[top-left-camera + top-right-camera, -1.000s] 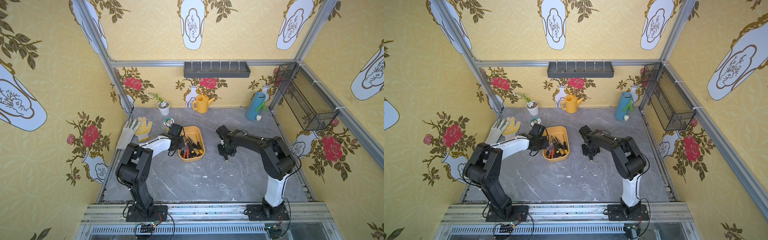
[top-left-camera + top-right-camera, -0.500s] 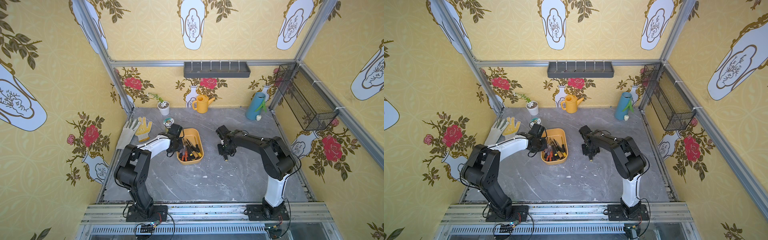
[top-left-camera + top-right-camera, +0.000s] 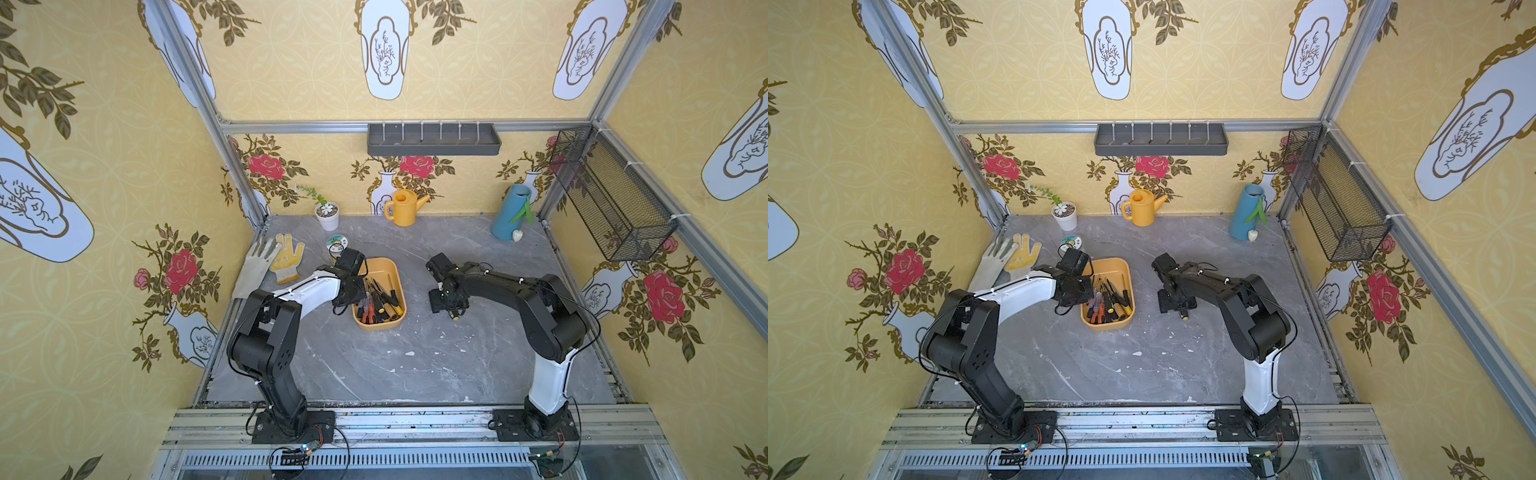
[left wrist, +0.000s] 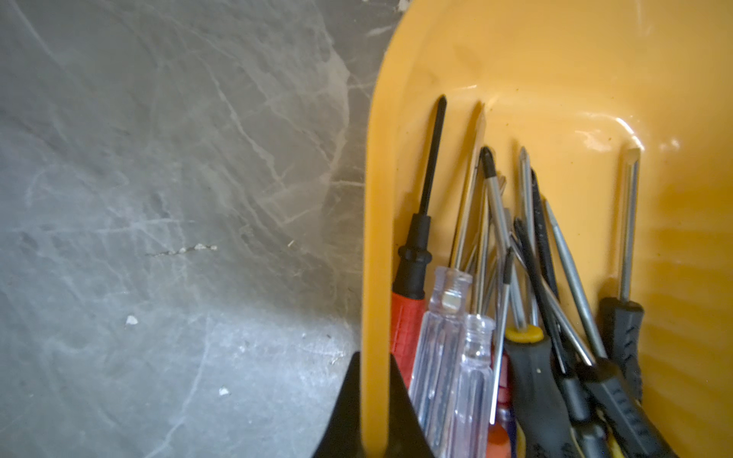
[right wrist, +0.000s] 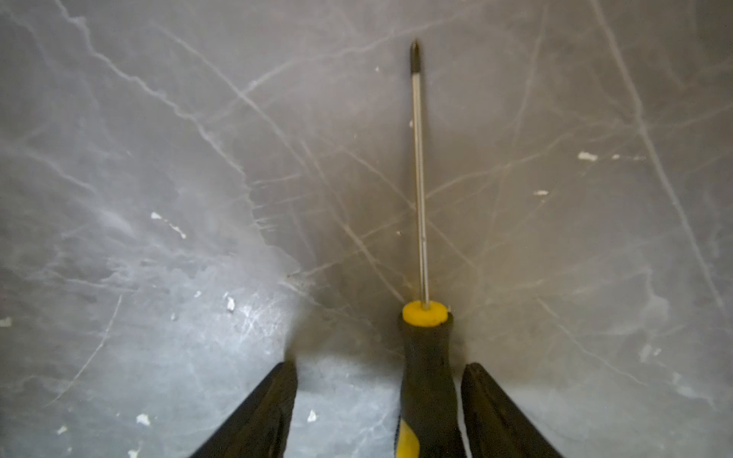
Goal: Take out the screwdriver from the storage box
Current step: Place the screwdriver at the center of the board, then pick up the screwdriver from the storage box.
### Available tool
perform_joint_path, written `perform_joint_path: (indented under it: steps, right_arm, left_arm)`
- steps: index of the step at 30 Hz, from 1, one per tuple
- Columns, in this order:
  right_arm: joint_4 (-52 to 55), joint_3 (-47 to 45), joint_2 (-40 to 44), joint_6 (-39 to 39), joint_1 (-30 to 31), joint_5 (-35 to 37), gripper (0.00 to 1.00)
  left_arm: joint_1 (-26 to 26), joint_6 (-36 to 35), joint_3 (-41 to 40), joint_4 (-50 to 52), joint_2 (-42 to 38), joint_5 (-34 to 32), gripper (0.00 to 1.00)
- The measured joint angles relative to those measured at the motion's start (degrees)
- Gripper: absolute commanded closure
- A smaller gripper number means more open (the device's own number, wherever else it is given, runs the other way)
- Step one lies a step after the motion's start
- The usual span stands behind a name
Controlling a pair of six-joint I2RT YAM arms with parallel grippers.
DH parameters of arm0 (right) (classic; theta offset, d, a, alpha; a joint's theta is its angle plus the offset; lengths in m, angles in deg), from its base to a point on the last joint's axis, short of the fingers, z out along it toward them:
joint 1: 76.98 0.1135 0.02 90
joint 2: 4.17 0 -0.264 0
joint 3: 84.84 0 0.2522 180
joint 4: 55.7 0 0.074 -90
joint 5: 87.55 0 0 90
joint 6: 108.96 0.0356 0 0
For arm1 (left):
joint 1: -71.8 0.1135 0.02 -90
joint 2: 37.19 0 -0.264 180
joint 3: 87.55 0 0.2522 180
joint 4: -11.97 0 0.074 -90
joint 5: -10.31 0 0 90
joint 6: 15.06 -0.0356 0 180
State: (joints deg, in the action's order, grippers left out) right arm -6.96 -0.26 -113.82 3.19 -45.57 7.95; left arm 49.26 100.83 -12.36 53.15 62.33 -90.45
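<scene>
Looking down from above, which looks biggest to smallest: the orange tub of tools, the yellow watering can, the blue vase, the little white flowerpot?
1. storage box
2-3. blue vase and yellow watering can: too alike to rank
4. white flowerpot
The box also sits nearer the camera than the rest.

Robot lab test cell, aluminium frame (image 3: 291, 126), floral wallpaper panels (image 3: 478, 62)
</scene>
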Motion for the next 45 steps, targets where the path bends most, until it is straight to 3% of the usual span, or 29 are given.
perform_joint_path:
  steps: [7,13,18,25,33,41,45]
  right_arm:
    - [3.48,0.92,1.7,0.15,1.25,1.99,0.17]
    - [4.55,4.35,6.78,-0.02,2.27,4.59,0.18]
    - [5.38,10.21,9.7,-4.55,4.37,4.59,0.19]
    - [5.53,20.59,8.13,-13.35,6.32,-5.95,0.25]
    - [5.9,25.51,2.38,-19.76,6.64,-18.36,0.41]
    - [9.29,30.45,-4.09,-24.22,9.25,-22.51,0.51]
    - [11.41,32.87,-7.72,-25.55,10.21,-21.94,0.52]
  left_arm:
    - [0.0,-0.42,-0.66,-0.79,-0.07,0.02,1.0]
    - [-0.02,-0.57,-1.55,-2.05,-0.7,0.24,1.0]
    - [-0.02,-0.85,-1.86,-2.54,-0.96,0.24,1.0]
    - [-0.02,-1.64,-1.29,-2.69,-0.57,1.29,1.0]
    - [-0.02,-3.3,-0.31,-2.56,0.31,2.27,1.0]
    - [-0.02,-3.87,-0.48,-3.45,0.87,2.43,1.0]
    - [-0.02,-4.44,-0.35,-3.76,1.14,2.47,1.0]
